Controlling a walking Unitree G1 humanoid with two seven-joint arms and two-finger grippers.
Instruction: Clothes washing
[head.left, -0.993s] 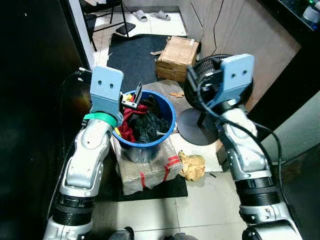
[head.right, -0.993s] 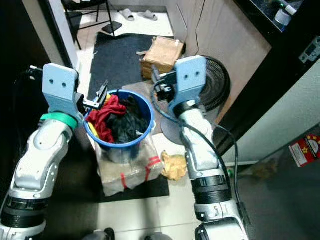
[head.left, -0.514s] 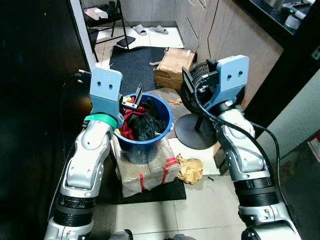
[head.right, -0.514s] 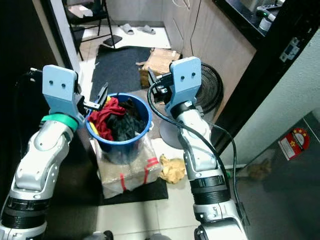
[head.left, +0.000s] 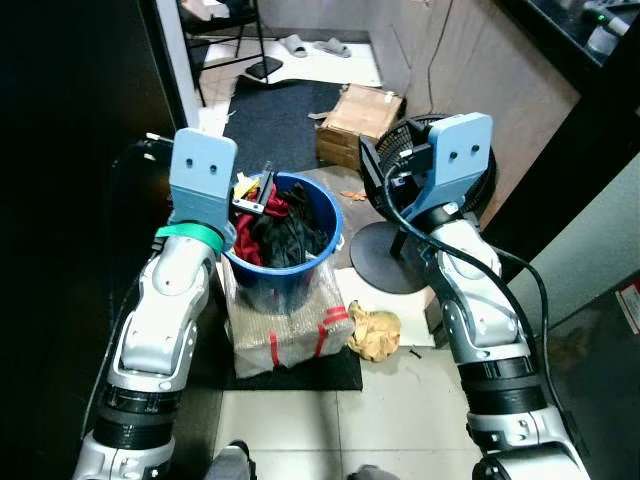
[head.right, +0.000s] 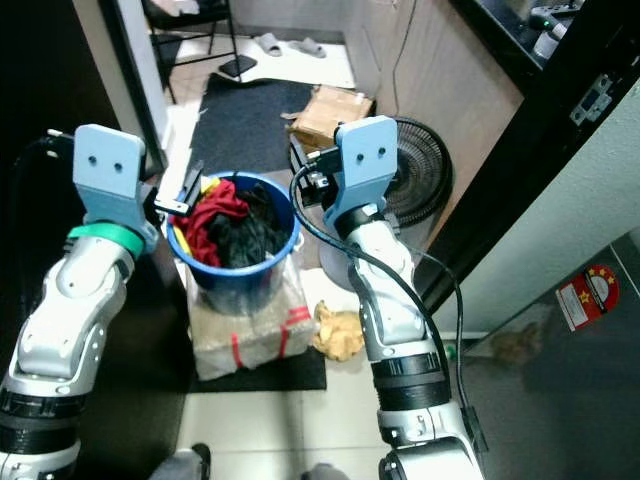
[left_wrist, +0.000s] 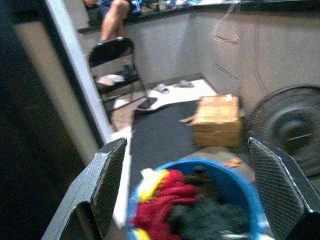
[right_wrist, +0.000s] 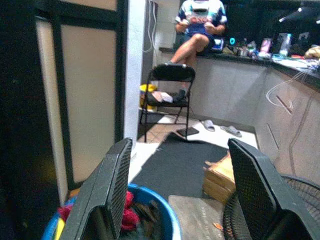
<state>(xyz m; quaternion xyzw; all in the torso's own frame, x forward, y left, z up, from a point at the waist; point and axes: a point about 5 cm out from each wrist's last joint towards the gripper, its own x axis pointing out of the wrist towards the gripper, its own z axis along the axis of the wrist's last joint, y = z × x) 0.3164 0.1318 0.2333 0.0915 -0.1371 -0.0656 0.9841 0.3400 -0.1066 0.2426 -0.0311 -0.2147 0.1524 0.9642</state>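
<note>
Left hand sits right at the near-left rim of the round blue plastic bucket, and you can see in its wrist view that its two black fingers are spread wide with nothing between them. Your right hand is up on the other side, just off the bucket's right rim, fingers likewise parted and empty. So you're framing the bucket from both sides, and the bucket itself is perched on a plastic-wrapped parcel with red tape on the floor, stuffed with a heap of red, black and yellow clothes. If the plan is to lift it, I'd say bring both hands in evenly onto opposite rims and close together, because that perch looks unsteady and a one-sided push could tip it off. Keep your right elbow clear of the black standing fan just behind it, and mind the crumpled brown paper on the tiles. A person is seated on the counter well back beyond the folding chair, so no rush, keep it square.
</note>
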